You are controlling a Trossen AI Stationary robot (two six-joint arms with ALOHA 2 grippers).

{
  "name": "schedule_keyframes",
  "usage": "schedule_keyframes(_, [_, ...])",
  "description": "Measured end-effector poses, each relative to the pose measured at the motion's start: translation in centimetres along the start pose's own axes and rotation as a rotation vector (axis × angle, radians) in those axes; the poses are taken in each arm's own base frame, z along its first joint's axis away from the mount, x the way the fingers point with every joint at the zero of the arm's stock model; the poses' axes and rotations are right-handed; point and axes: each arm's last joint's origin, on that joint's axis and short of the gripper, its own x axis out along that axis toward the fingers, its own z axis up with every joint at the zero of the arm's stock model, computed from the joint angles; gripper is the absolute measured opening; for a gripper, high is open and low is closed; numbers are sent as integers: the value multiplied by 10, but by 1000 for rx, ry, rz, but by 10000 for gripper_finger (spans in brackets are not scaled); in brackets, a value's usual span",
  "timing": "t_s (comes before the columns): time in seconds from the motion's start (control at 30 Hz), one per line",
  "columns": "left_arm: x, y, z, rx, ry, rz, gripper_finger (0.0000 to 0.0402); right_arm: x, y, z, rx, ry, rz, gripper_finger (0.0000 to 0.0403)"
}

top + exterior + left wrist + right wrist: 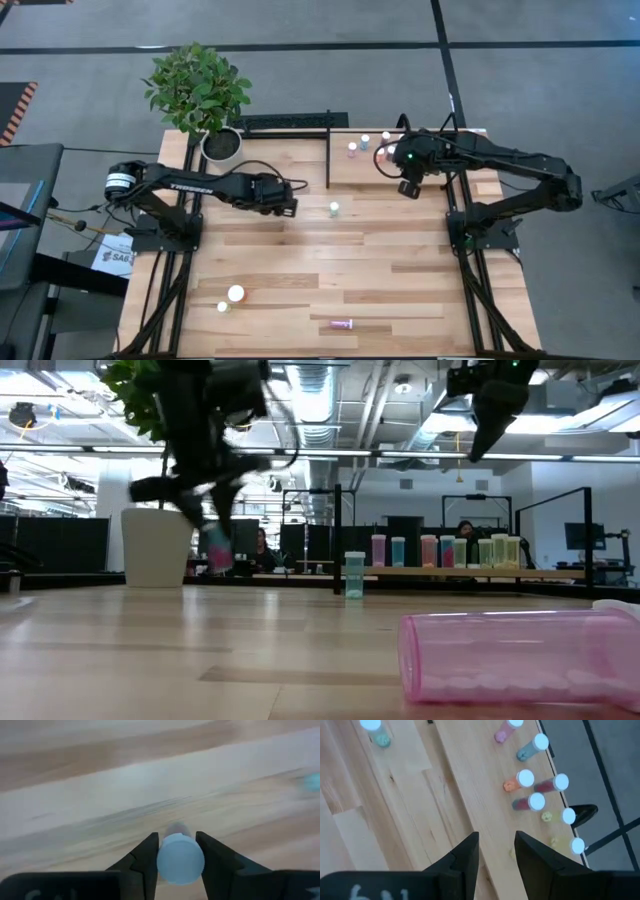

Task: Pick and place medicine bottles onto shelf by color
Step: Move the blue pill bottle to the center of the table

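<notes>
Spreading wide, the plank tabletop [300,270] carries a black-framed shelf [345,190] at its far side. Beside the shelf's near left corner, the left hand [176,851] is pinched on a white-capped bottle [180,859], lifted off the wood. Over the shelf's middle hangs the right hand [496,847], fingers narrowly apart, gripping nothing; a row of small bottles [536,801] stands below it. One teal bottle [334,209] stands alone mid-table.
</notes>
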Motion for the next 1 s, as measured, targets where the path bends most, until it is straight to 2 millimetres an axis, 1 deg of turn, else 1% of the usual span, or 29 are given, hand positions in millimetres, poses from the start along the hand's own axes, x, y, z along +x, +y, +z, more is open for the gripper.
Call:
schedule_keyframes(0.13, [-11,-24,5,15,-71,-147,103,1,-2,-4,-1,38,-4,147])
schedule_keyframes(0.23, [-13,-46,7,15,-125,-277,98,1,-5,-6,4,63,-9,147])
schedule_keyframes(0.3, [-11,-58,6,36,-132,-311,96,1,-7,-7,19,66,-13,147])
schedule_keyframes(0.37, [-5,-76,4,46,-122,-365,96,0,-10,-8,33,62,-19,147])
schedule_keyframes(0.47, [7,-95,-1,86,-59,-354,96,-2,-13,-10,41,55,-26,147])
schedule_keyframes(0.6, [14,-121,0,152,-1,-348,95,-3,-17,-11,33,53,-34,147])
schedule_keyframes(0.73, [21,-135,5,245,40,-289,95,-2,-22,-12,23,63,-43,147])
schedule_keyframes(0.9, [27,-140,17,298,63,-200,94,-1,-26,-13,26,75,-51,147])
schedule_keyframes(1.0, [35,-140,20,302,61,-168,94,-1,-27,-14,14,79,-51,147])
